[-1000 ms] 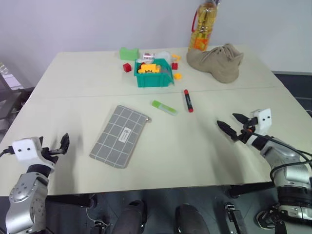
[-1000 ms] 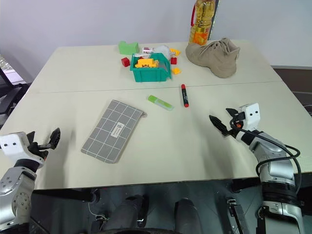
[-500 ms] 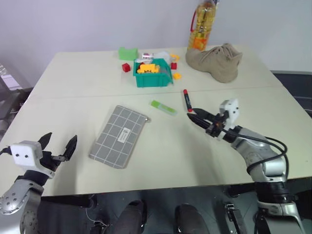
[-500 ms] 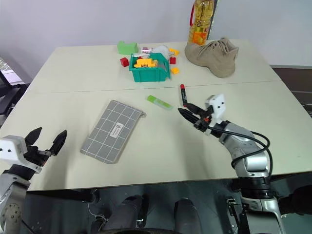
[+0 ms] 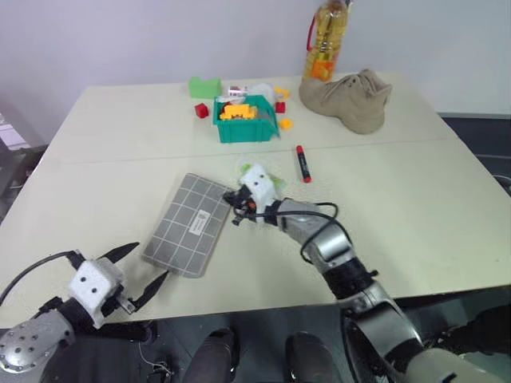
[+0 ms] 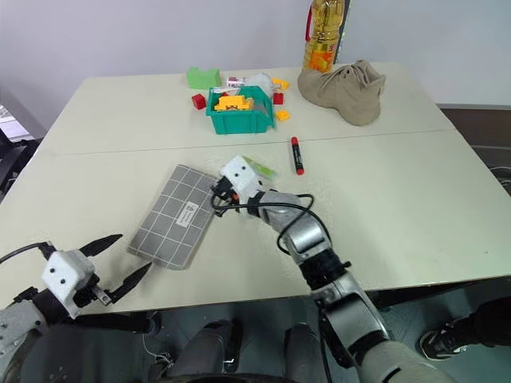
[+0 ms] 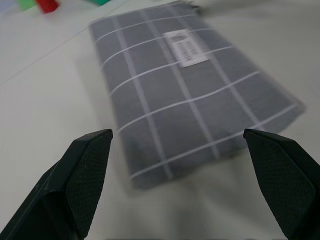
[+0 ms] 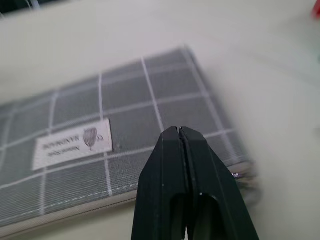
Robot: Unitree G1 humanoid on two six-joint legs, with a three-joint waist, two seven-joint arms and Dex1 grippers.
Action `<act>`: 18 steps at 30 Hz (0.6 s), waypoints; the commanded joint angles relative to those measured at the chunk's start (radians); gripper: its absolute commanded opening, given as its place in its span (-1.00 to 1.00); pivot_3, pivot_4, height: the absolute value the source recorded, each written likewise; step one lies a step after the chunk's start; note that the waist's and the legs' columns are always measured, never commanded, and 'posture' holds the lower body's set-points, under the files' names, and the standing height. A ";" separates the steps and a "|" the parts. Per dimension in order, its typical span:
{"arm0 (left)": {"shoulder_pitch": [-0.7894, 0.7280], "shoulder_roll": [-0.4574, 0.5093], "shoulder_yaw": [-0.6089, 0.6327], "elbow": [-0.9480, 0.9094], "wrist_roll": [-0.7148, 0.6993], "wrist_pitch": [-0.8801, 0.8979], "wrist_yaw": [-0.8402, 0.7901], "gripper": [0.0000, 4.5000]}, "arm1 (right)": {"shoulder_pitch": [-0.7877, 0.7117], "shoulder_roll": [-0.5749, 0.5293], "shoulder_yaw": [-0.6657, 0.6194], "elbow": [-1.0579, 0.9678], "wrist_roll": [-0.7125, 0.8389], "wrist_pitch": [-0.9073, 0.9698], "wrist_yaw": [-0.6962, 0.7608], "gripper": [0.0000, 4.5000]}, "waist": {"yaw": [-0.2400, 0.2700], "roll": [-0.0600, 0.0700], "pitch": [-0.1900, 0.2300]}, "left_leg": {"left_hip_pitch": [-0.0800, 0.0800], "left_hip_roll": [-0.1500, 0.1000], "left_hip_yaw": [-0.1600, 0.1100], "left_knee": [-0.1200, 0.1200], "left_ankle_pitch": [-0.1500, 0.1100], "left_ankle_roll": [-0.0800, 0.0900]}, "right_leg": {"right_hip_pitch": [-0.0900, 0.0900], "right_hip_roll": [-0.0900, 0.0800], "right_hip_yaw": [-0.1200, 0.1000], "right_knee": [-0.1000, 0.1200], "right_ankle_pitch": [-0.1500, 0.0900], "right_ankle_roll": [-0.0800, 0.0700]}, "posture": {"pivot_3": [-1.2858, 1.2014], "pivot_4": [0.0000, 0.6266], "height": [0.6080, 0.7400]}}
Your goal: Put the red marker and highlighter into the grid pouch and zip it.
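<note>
The grid pouch (image 5: 190, 235) lies flat on the table, label up, and is also seen close up (image 7: 190, 95). My right gripper (image 5: 233, 198) is shut with nothing between its fingers, hovering over the pouch's far right corner by the zipper end (image 8: 242, 175). My left gripper (image 5: 140, 271) stands open just off the pouch's near left corner, one finger (image 7: 80, 175) on each side of it. The lime-green highlighter (image 6: 259, 166) lies just behind my right wrist, partly hidden. The red marker (image 5: 302, 163) lies a little further right.
A green bin (image 5: 249, 120) of toy blocks stands at the back, with loose red, yellow and green blocks around it. A tan cap (image 5: 347, 97) and an oil bottle (image 5: 323, 44) stand at the back right. The table's near edge runs by my left gripper.
My right gripper swept left across the table to the pouch's far corner and closed. My left gripper drew in toward the pouch's near corner and rolled, still open.
</note>
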 commanded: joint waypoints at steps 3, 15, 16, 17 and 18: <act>0.016 -0.002 -0.035 -0.027 0.101 -0.085 0.025 1.00 | -0.058 0.044 -0.034 0.120 -0.019 0.114 -0.047 -0.98 | -0.003 0.000 0.000 | 0.000 0.000 0.000 -0.002 0.000 0.000 | -0.001 0.000 0.000 0.000 0.000 0.000 | 0.03 -0.52 1.00; -0.062 0.015 -0.126 0.084 0.421 -0.343 0.154 1.00 | -0.019 0.075 -0.072 0.060 -0.007 0.201 -0.058 -0.98 | -0.003 0.001 -0.002 | 0.006 0.000 0.001 -0.006 0.001 -0.002 | 0.001 0.001 0.001 0.000 0.000 0.000 | 0.03 -0.52 1.00; -0.072 0.011 -0.136 0.090 0.458 -0.352 0.175 1.00 | -0.015 0.076 -0.072 0.055 -0.007 0.202 -0.060 -0.98 | -0.003 0.001 -0.002 | 0.006 0.000 0.001 -0.006 0.001 -0.002 | 0.001 0.001 0.001 0.000 0.000 0.000 | 0.03 -0.52 1.00; -0.081 0.005 -0.149 0.095 0.485 -0.356 0.193 1.00 | -0.011 0.077 -0.071 0.050 -0.008 0.201 -0.062 -0.98 | -0.002 0.001 -0.002 | 0.006 0.000 0.001 -0.006 0.001 -0.002 | 0.001 0.001 0.001 0.000 0.000 0.000 | 0.03 -0.52 1.00; -0.092 -0.001 -0.164 0.100 0.506 -0.360 0.209 1.00 | -0.008 0.078 -0.069 0.046 -0.009 0.199 -0.063 -0.98 | -0.002 0.001 -0.002 | 0.006 0.000 0.001 -0.006 0.001 -0.002 | 0.001 0.001 0.001 0.000 0.000 0.000 | 0.03 -0.52 1.00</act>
